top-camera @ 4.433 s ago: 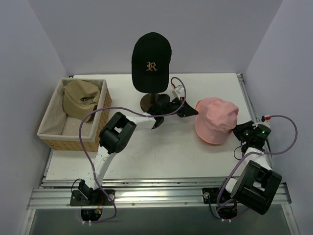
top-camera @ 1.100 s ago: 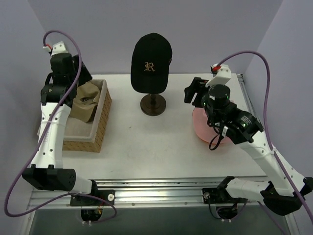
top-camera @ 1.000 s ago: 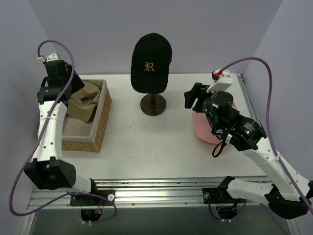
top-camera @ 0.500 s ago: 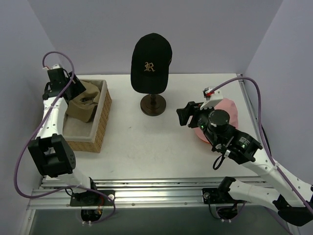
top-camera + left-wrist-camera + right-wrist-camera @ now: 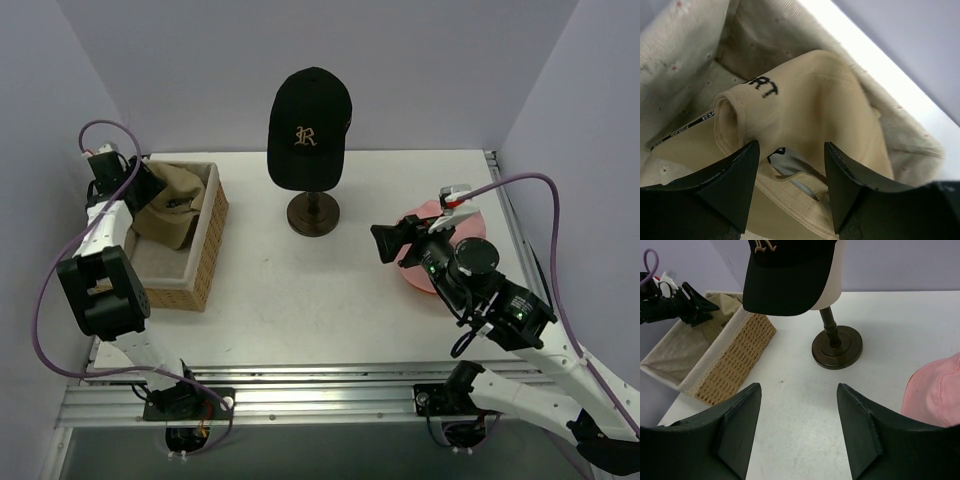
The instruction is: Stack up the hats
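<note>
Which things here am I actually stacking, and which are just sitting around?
Part of the job: black cap, tan cap, pink hat.
Just lying about: basket, head form, stand.

The tan cap [image 5: 810,95] is matt twill cloth with dark lettering; the basket [image 5: 735,357] is rough woven wicker, its lining [image 5: 680,45] cream speckled fabric. The black cap [image 5: 309,110] is matt cloth, its stand [image 5: 837,347] dark wood with a slight sheen. The pink hat [image 5: 937,390] is soft stitched cloth.
</note>
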Controlling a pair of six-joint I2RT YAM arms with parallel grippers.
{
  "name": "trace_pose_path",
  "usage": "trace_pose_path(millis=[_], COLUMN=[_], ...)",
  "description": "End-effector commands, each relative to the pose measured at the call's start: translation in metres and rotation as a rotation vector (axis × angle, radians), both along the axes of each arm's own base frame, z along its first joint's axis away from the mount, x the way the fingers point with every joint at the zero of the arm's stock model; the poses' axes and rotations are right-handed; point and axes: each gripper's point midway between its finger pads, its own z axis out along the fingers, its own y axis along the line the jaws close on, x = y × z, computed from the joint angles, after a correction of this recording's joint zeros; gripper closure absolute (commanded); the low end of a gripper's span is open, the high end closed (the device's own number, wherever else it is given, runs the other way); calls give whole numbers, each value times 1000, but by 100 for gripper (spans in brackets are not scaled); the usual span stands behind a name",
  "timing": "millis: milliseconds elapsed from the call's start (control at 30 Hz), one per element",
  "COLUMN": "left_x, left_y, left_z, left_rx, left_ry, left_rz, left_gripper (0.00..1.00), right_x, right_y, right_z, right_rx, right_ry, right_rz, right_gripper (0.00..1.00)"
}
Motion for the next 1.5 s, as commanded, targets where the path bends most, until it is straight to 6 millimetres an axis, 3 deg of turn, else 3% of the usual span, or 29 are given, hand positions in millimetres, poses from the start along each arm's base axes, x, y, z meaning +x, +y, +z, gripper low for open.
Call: trace_pose_path(millis=[0,133,267,467,600,867,1067,1100,1133,1233,1267,1333,1367,1433,1467], left_x=[13,13,10,0,-3,15,22,24,28,26,23,17,9,-2,-15], left_y=[3,9,12,21,26,15,3,-2,-5,-16,-19,-26,-31,-39,-46], left_z=[0,-11,-8,17,7,-21,-19,-14,-1,24,48,76,104,134,160], left_rx=[-17,1,39,120,143,76,35,22,23,-5,-18,-41,-61,-82,-99], left_ry=[-47,-35,-55,-87,-62,-45,-79,-100,-143,-204,-250,-301,-352,-408,-456], left_rz=[7,25,32,58,62,-19,-80,-108,-123,-157,-153,-156,-147,-156,-165], left_gripper=[36,34,34,34,34,34,40,45,61,79,87,93,97,98,98], right_x=[0,1,3,5,5,3,3,4,4,6,7,7,6,5,4], right_y=[-5,-8,-8,-4,-4,-11,-16,-14,-14,-11,-10,-9,-8,-9,-9], right_z=[7,5,2,-1,-3,1,1,-1,-2,-3,-4,-2,-1,5,7], right_rx=[6,9,1,-4,-8,-10,-7,-12,-15,-27,-33,-42,-44,-39,-35], right_ry=[-32,-33,-24,-17,-13,-22,-26,-22,-20,-15,-12,-19,-20,-34,-37], right_rz=[-21,-36,-44,-43,-41,-57,-73,-73,-71,-68,-67,-60,-56,-48,-46], right_gripper=[42,42,42,42,42,42,42,42,42,42,42,42,41,41,41])
